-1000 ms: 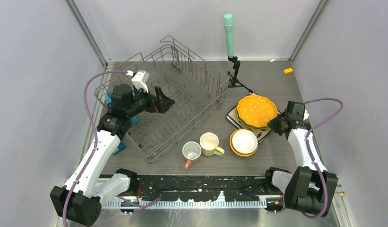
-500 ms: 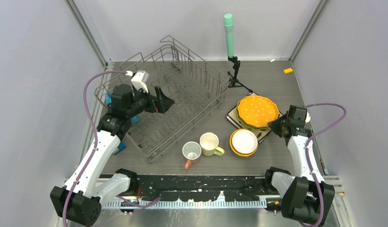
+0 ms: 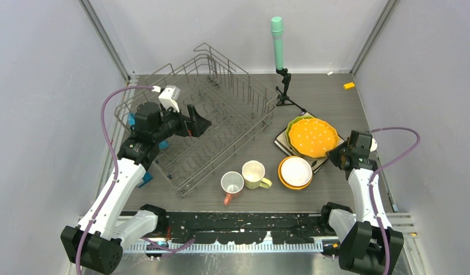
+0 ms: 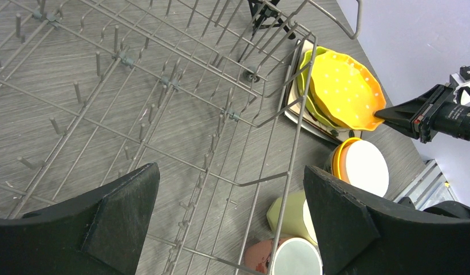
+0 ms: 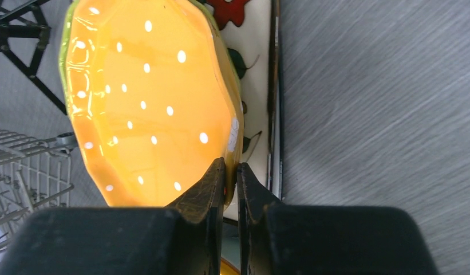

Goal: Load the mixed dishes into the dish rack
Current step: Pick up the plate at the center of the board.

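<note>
The orange plate (image 3: 315, 137) (image 5: 146, 103) is pinched at its rim, at about 4 o'clock, by the right gripper (image 3: 337, 153) (image 5: 230, 166), whose jaws are closed thinly on that edge. The plate is held tilted, the gripped side higher, its dotted face turned up and toward 10 o'clock. It is held over the yellow-green plate (image 3: 291, 129) and the white square plate (image 3: 280, 142) at 3 o'clock on the table (image 3: 335, 91).

The left gripper (image 3: 201, 122) (image 4: 230, 169) is spread wide and empty above the dish rack (image 3: 218, 123), which is set askew at 10 o'clock, one corner pointing to 6 o'clock.

The square plate is mostly covered, and only part of a red and green leaf print is seen. The pink mug (image 4: 278, 258) is cut off in the left wrist view.
</note>
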Motion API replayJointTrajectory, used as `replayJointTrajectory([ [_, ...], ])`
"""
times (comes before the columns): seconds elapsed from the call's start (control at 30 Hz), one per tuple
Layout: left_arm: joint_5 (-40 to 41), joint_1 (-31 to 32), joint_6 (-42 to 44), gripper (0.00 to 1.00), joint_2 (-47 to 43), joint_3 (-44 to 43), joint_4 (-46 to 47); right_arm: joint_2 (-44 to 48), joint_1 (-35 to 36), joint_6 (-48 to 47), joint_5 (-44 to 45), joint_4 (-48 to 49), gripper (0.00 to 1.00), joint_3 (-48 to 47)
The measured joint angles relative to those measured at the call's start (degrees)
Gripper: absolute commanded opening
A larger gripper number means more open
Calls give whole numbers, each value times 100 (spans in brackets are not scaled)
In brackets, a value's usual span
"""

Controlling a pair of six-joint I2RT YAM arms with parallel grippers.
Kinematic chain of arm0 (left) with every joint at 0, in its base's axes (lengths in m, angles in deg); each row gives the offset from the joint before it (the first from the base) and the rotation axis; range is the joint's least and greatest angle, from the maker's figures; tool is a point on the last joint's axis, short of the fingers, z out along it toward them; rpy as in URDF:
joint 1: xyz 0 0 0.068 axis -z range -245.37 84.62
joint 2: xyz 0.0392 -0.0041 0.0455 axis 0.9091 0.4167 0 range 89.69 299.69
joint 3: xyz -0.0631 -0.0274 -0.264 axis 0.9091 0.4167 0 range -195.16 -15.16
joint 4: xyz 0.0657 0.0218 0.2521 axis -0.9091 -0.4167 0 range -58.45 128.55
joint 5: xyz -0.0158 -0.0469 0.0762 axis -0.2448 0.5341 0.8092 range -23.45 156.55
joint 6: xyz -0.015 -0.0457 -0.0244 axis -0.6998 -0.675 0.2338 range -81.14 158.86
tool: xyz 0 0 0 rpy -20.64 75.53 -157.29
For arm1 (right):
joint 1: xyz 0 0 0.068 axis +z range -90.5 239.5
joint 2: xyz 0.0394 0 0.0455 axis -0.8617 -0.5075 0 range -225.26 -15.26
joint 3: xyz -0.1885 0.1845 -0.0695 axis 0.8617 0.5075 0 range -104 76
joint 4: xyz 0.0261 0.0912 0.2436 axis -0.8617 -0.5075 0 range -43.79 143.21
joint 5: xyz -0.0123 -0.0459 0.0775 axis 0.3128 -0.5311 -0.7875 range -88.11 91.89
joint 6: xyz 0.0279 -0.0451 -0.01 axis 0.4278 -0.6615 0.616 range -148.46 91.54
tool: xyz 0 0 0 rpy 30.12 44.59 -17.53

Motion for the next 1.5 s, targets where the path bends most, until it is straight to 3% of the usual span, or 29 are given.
replayJointTrajectory([
  [0.2, -2, 0, -2, 100, 0, 13, 2, -57, 0, -129, 157, -249, 1, -37],
  [0.43, -2, 0, -4, 100, 0, 33, 4, -256, 0, -258, 225, -247, 11, -109],
  [0.67, -2, 0, -4, 100, 0, 37, 7, -457, 0, -284, 225, -57, 32, -129],
  [0.9, 0, 0, -4, 100, -28, 122, 9, -553, -7, -278, 197, 280, 42, -129],
  [1.3, 9, 0, -9, 100, -127, 160, 7, -656, -11, -138, -15, 833, 50, 114],
  [1.4, 33, 0, -9, 100, -195, 188, 4, -691, -11, -136, -15, 855, 50, 144],
  [1.5, 44, 0, -9, 100, -208, 197, 4, -723, -11, -138, -15, 935, 42, 186],
])
